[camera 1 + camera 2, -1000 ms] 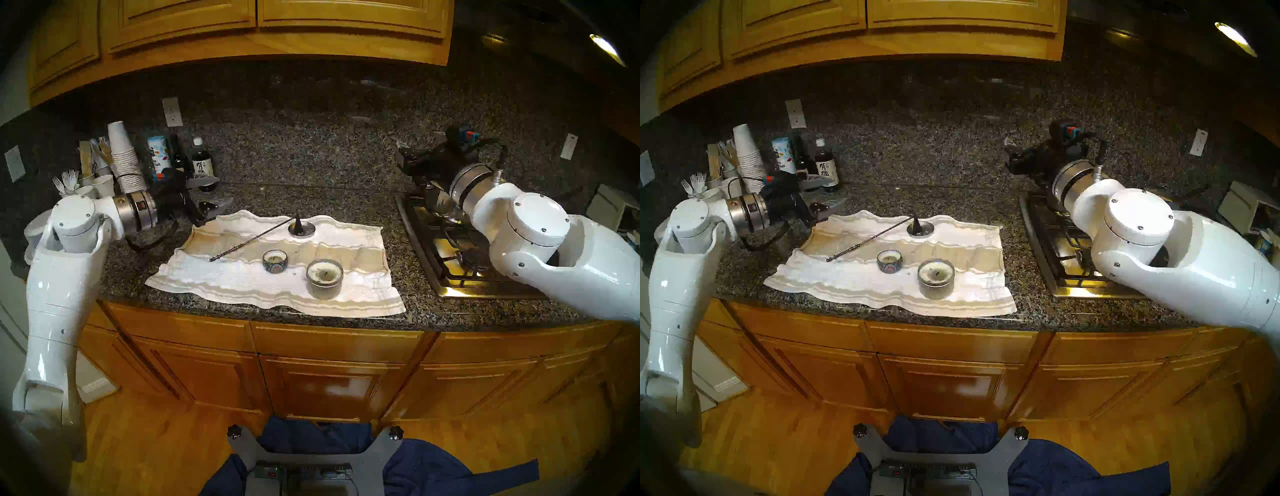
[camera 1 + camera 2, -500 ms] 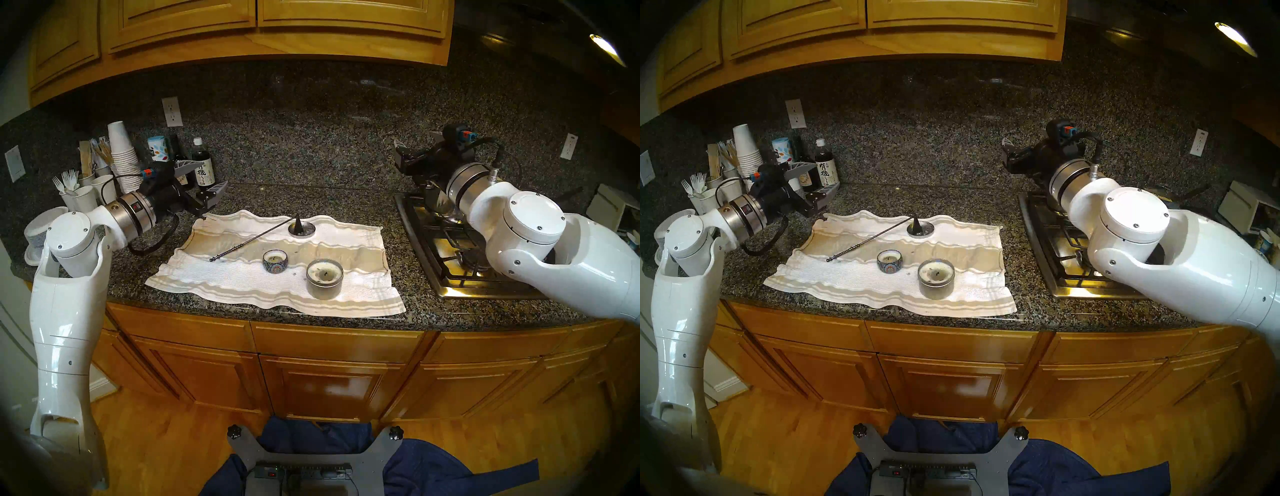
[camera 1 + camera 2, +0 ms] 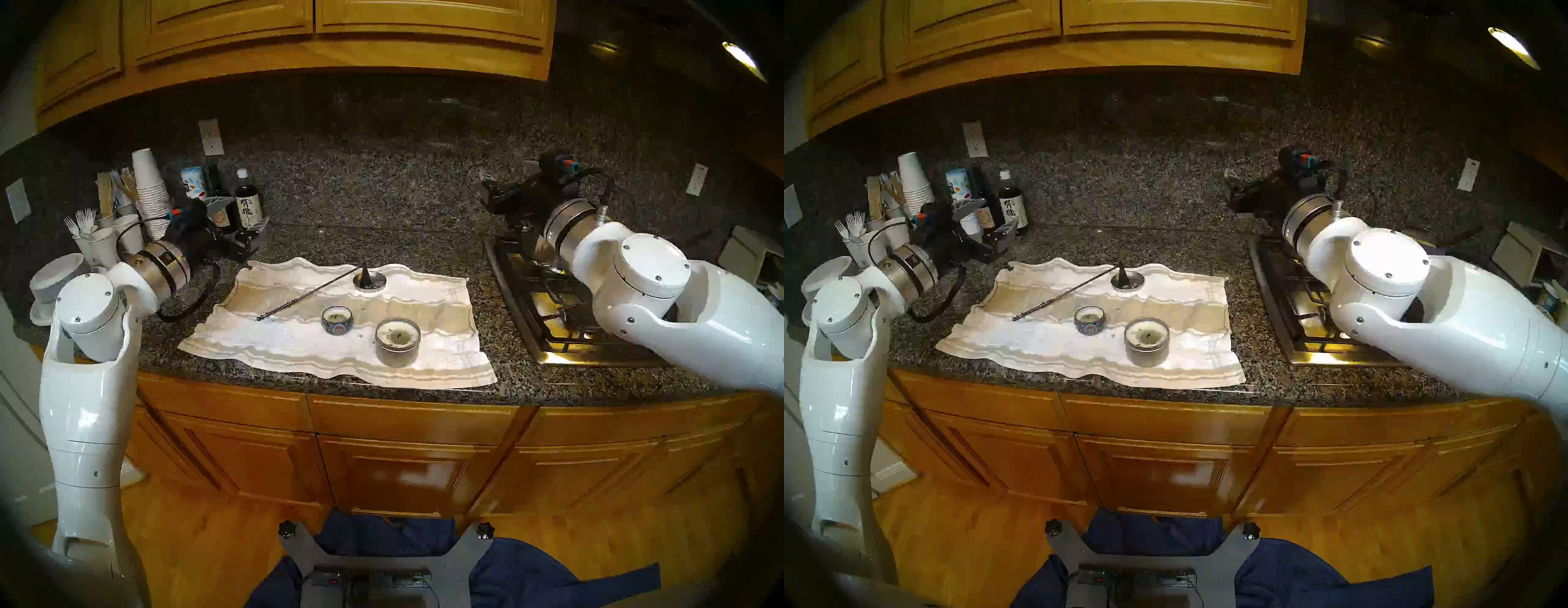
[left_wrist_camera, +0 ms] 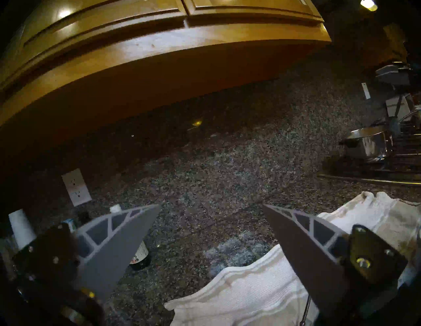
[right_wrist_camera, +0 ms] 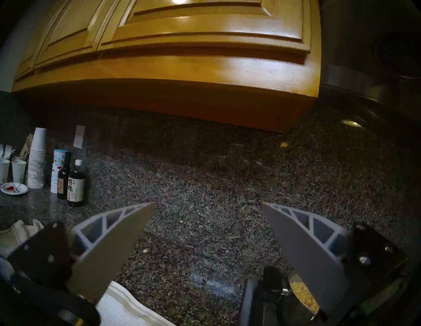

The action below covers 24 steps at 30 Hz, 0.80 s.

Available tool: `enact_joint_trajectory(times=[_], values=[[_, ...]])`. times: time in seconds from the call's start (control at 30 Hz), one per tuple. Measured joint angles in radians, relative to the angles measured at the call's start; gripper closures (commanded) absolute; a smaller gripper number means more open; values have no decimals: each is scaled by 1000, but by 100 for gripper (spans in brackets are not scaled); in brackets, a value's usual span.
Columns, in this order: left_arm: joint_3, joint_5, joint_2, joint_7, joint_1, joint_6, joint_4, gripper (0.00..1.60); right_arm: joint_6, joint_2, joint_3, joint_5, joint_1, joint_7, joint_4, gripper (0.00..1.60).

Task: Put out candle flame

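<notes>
Retreating arm: the left gripper point(image 3: 250, 231), jaws spread and empty, has pulled back from the white striped cloth point(image 3: 271, 344) toward the bottles.
Snuffer: long black metal candle snuffer point(image 3: 314, 293) lies released on the cloth.
Candles: small patterned bowl candle point(image 3: 337, 319) and grey tin candle point(image 3: 397, 342) show no flame; task looks done.
Right gripper point(image 5: 208, 205): spread, empty, above the stove.

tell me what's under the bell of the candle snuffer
The candle snuffer has its bell sitting on a small round metal lid, which lies on the white towel. The bell covers the lid's centre, so anything beneath it is hidden.
</notes>
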Motion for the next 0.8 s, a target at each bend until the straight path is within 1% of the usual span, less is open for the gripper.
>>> enact_joint_trajectory(times=[0.27,0.8], values=[[-3,17,-14,15,4,-1,-12,0,-1,2,0,0,0,-3,-2,0],[-5,14,-21,20,7,-1,-17,0,-2,5,-1,0,0,-5,-2,0]])
